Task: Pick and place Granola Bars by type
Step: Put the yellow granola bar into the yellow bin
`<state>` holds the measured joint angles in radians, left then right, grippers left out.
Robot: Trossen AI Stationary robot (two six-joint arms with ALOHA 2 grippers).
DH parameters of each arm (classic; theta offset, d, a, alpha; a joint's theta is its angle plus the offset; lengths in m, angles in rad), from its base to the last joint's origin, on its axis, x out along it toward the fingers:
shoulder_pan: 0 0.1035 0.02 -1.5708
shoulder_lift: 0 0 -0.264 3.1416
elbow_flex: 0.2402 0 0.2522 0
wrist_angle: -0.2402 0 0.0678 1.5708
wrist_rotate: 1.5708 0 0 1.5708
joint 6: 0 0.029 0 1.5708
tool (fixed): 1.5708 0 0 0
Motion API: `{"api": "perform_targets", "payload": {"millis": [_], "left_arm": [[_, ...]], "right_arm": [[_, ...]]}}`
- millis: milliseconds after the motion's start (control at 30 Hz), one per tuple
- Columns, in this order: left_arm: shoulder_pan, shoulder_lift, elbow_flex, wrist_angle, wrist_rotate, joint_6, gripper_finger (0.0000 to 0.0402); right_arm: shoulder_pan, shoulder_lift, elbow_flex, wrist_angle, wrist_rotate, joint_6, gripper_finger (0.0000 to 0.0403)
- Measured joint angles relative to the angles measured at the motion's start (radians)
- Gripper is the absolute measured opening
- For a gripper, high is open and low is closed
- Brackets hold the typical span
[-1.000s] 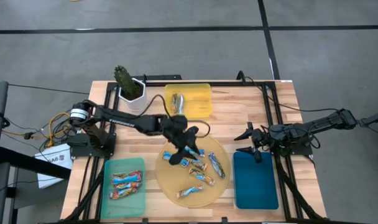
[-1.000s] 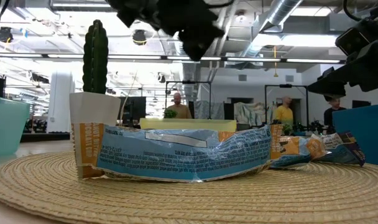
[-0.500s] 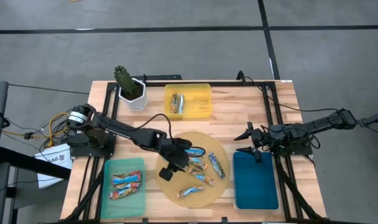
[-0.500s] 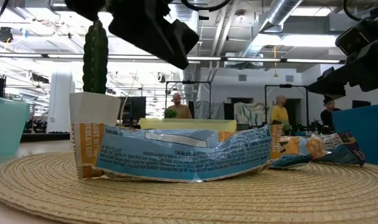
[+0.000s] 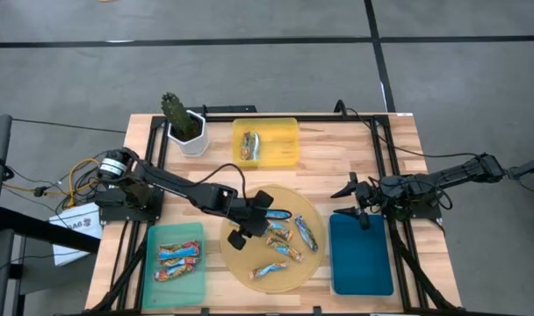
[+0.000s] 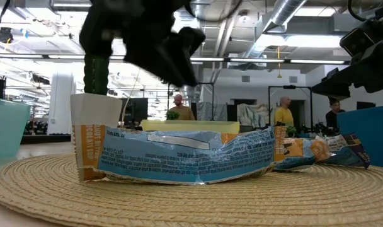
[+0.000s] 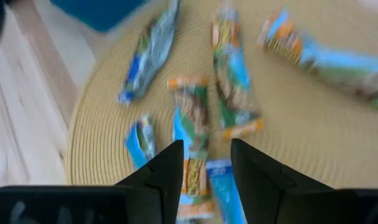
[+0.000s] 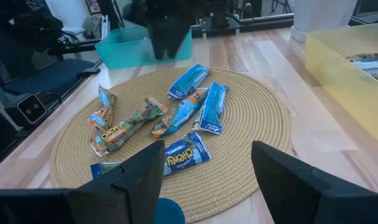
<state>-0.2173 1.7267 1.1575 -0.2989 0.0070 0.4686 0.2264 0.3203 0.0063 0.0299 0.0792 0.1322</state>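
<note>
High view first: left gripper [image 5: 249, 218] over the left part of the round woven mat [image 5: 245, 268], jaws parted to a medium gap and holding nothing — poised above the granola bars [image 5: 285, 241] scattered across the mat. Seen from the left wrist, dark fingers [image 7: 169, 168] straddling an orange-and-blue bar [image 7: 190, 140] lying lengthwise between them. Best to descend straight, keeping that bar centred, closing across its narrow width rather than its ends; crinkly wrappers likely to slip, so worth a low, firm pinch. Neighbouring bars lie touching or just beside — easy to snag two. Teal tray [image 5: 178, 254] near the left gripper already carrying three similar bars; yellow tray [image 5: 280, 140] with one; blue tray [image 5: 362, 254] bare. Right gripper [image 5: 357, 200] parked part open beside the blue tray.
</note>
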Motion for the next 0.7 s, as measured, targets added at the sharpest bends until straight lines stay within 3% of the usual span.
{"api": "perform_targets", "payload": {"millis": [267,700], "left_arm": [[0.004,0.092,0.045,-0.01,-0.12,0.011,0.0128],[0.015,0.262,0.235,-0.163,-0.12,0.009,0.0128]], "right_arm": [[0.0,0.0,0.0,0.001,0.0,0.0,0.0234],[0.0,0.0,0.0,0.0,0.0,0.0,0.0234]]}}
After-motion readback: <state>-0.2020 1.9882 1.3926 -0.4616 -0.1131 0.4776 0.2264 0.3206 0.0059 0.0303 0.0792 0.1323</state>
